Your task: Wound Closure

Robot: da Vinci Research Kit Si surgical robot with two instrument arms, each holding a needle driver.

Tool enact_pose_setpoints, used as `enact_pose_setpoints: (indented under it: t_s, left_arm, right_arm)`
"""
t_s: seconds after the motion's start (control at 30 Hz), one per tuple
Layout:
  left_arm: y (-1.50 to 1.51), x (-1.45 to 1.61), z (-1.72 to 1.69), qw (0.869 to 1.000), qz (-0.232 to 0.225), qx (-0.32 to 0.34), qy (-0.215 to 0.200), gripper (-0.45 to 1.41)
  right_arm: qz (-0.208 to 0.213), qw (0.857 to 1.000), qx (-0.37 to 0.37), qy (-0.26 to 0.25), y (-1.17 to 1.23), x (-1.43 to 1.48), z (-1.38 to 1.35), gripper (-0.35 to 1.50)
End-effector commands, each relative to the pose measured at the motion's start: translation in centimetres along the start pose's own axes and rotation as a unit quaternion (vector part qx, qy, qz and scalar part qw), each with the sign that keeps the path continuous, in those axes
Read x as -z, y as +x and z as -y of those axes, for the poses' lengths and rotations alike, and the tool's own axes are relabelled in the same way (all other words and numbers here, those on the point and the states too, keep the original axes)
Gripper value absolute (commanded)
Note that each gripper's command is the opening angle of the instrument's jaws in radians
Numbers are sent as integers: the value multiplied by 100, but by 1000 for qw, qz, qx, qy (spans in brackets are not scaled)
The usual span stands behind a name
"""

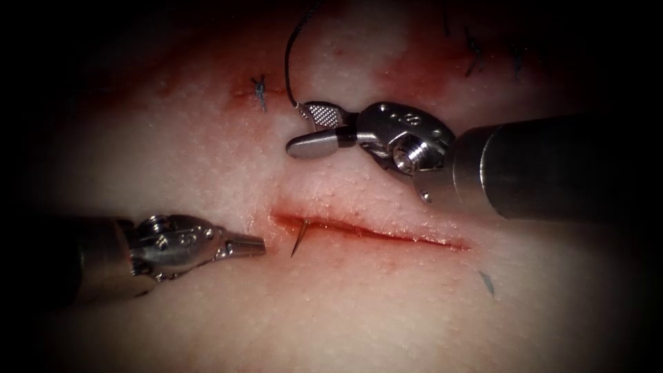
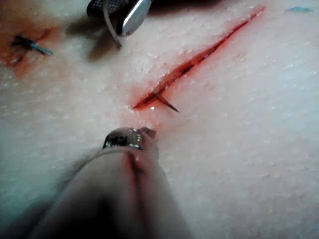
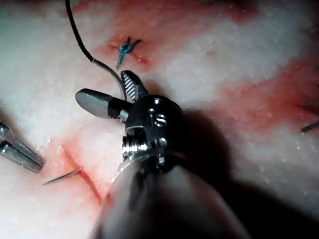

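Observation:
The cut (image 1: 387,235) runs across the tissue (image 1: 207,159), red along its edges. A curved needle sits in the tissue at the cut's left end, and its sharp tip (image 1: 297,242) (image 2: 167,103) (image 3: 62,177) sticks out at the near edge. Its rear end rises from the tissue between the jaws of the right tool (image 1: 298,128) (image 3: 102,85), which stand open around it without gripping. Dark thread (image 1: 290,55) (image 3: 75,30) leads from that end up and away. The left tool (image 1: 261,246) (image 2: 132,137) lies left of the cut, shut and holding nothing, its tip a short way from the needle tip.
A finished blue stitch (image 1: 260,90) (image 3: 124,47) lies beyond the right tool's jaws. More stitches (image 1: 476,52) sit at the far right, and a cut thread end (image 1: 487,282) lies near the cut's right end. Red fluid stains the tissue around the cut and stitches.

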State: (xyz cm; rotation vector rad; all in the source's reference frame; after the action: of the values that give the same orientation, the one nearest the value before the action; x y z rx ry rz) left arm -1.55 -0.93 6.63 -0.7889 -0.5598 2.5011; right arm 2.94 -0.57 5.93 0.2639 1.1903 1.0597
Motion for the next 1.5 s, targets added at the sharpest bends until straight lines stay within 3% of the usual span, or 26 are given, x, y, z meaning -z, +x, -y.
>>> enact_pose_setpoints:
  t_s: [0.03,0.2,0.27,0.3,0.37,0.4,0.47,0.67,0.8,1.03,1.33,1.5]
  left_arm:
    - [-1,-9,-2,1000,0,-1,-2,-45]
    - [-1,-10,-3,1000,0,-1,-2,-45]
    - [-1,-10,-3,1000,0,-1,-2,-45]
    - [-1,-10,-3,1000,0,-1,-2,-45]
    - [-1,-10,-3,1000,0,-1,-3,-45]
    - [-1,-10,-3,1000,0,-1,-3,-45]
    - [-1,-10,-3,1000,0,-1,-3,-45]
    - [-1,-9,-3,1000,2,-1,-4,-45]
    - [-1,-8,-3,1000,2,-1,-4,-45]
    - [0,-7,-4,1000,2,-1,-5,-45]
    - [4,-5,-3,1000,2,1,-7,-45]
    - [7,-3,-2,1000,2,-1,-7,-45]
  right_arm:
    - [-1,1000,-1,-2,-3,-13,1,118]
    - [0,1000,13,-4,-10,-20,0,116]
    - [4,1000,22,-6,-13,-22,-3,94]
    - [6,1000,23,-6,-14,-21,-3,74]
    - [12,1000,24,-17,-15,-19,-3,-30]
    - [14,999,24,-27,-15,-18,-3,-35]
    - [22,998,2,-54,-16,-17,-1,-35]
    - [55,997,-60,-8,-33,-18,10,-35]
    - [80,985,-150,34,-55,-18,15,-35]
    - [123,962,-234,70,-81,-4,33,-35]
    - [165,947,-260,95,-96,4,67,-35]
    - [161,948,-260,86,-93,4,74,-35]
